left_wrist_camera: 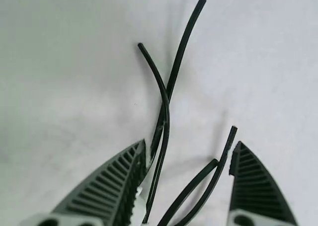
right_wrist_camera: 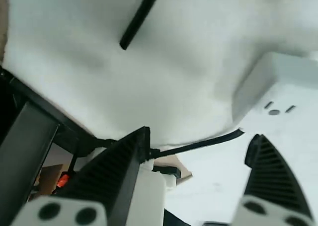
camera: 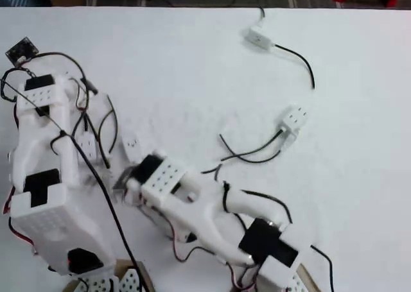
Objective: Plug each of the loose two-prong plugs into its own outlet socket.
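Near the middle of the white table (camera: 192, 67), toward its right side, a white outlet block (camera: 294, 120) with a dotted top face is laid flat. Beyond the outlet block, closer to the table's far edge, a white plug (camera: 257, 36) is seen. Its black cord (camera: 298, 58) is curved back toward the outlet block and ends apart from it. From the near end of the outlet block two thin black cables (camera: 250, 156) are led off to its left, and their free ends are left on bare table.

Well to the left of the outlet block a small white socket block (camera: 131, 144) is set. The right arm (camera: 212, 208) is stretched across from the near side of the outlet block to that spot, and the right gripper (right_wrist_camera: 198, 136) is held low there. Its jaws are spread wide and nothing is clamped. A black cable (right_wrist_camera: 198, 145) is seen crossing the gap and meeting the tip of one finger (right_wrist_camera: 129, 156). The socket block's face, marked with two short slots, is seen just past the other finger.

Farthest to the left of the outlet block the left arm (camera: 38, 176) is stood. The left gripper (left_wrist_camera: 189, 145) is also held wide open over the table, with nothing gripped. Thin black wires (left_wrist_camera: 166, 94) are laid between its fingers. One is run close along a finger's inner face, though contact cannot be told.
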### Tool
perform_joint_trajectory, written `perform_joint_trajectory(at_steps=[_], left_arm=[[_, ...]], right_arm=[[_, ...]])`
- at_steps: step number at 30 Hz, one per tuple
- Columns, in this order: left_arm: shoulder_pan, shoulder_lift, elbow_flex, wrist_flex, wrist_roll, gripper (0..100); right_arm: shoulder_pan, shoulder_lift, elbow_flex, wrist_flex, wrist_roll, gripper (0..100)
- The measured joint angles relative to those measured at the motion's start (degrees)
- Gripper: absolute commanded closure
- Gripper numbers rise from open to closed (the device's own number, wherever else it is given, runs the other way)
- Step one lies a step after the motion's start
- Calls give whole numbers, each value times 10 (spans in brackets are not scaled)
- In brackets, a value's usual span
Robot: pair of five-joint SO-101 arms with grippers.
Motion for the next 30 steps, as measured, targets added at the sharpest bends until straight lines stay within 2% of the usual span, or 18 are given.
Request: perform_joint_trajectory(at_steps=[8,13,15,20,30], left_arm=[[-2,0,0,0,0,724],[-2,0,0,0,0,724],[-2,0,0,-6,0,724],[-2,0,0,-14,0,724],[-2,0,0,-15,0,724]], right_arm=[[-97,0,-1,8,0,690],[-94,0,-1,7,0,690],[-69,2,-1,-4,11,690],[38,2,4,-38,111,690],[213,2,33,-97,244,690]])
